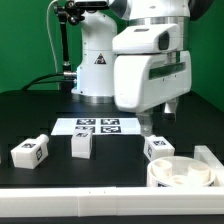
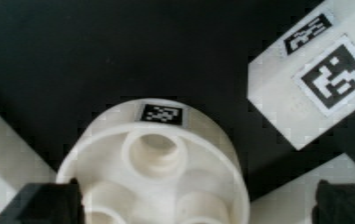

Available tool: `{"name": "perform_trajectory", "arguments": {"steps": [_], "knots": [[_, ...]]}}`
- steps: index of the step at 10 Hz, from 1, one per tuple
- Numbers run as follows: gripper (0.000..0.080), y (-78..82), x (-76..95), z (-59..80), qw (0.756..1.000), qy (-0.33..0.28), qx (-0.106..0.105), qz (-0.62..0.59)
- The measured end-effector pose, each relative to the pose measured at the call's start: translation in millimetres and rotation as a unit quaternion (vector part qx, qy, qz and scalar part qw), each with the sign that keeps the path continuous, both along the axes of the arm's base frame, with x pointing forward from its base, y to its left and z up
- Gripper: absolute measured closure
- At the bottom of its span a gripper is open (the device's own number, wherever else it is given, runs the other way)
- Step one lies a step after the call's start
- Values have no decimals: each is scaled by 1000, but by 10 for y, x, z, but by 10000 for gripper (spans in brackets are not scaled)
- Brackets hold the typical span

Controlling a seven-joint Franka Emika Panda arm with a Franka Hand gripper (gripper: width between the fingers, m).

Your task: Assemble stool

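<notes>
Overall light: bright and even in both views; its source cannot be told.
Shadows: soft, mostly lost in the black desk (image 1: pixel 40 110).
Glare: the white seat (image 2: pixel 156 165) under the hand (image 1: pixel 160 120) is nearly washed out, its relief faint.
Wrist focus: seat soft; fingers (image 2: pixel 32 200) dark blurs; leg (image 2: pixel 316 70) tags beside the hand smeared.
Exterior sharpness: coarse; tags on the legs (image 1: pixel 82 145) beside the hand read as blotches.

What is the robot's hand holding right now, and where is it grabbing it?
Nothing. The robot's two-finger gripper hangs open above the round white plastic stool seat, with neither finger touching it.
</notes>
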State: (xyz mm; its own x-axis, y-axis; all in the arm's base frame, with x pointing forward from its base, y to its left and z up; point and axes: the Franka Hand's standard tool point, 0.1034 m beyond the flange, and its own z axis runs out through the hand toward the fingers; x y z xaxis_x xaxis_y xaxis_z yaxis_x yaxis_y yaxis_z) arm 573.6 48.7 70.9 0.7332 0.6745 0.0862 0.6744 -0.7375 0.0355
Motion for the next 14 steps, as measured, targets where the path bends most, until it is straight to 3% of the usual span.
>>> {"name": "perform_trajectory", "arguments": {"steps": [1, 2, 3, 10, 11, 14], "knots": [[151, 1, -6, -57, 997, -11, 9, -76], [151, 71, -116, -185, 990, -7, 17, -139], [151, 33, -111, -245, 984, -5, 26, -175], [151, 64, -90, -249, 928, 3, 65, -366], [151, 155, -112, -225, 898, 13, 71, -435], [151, 208, -143, -233, 897, 27, 65, -436]]}}
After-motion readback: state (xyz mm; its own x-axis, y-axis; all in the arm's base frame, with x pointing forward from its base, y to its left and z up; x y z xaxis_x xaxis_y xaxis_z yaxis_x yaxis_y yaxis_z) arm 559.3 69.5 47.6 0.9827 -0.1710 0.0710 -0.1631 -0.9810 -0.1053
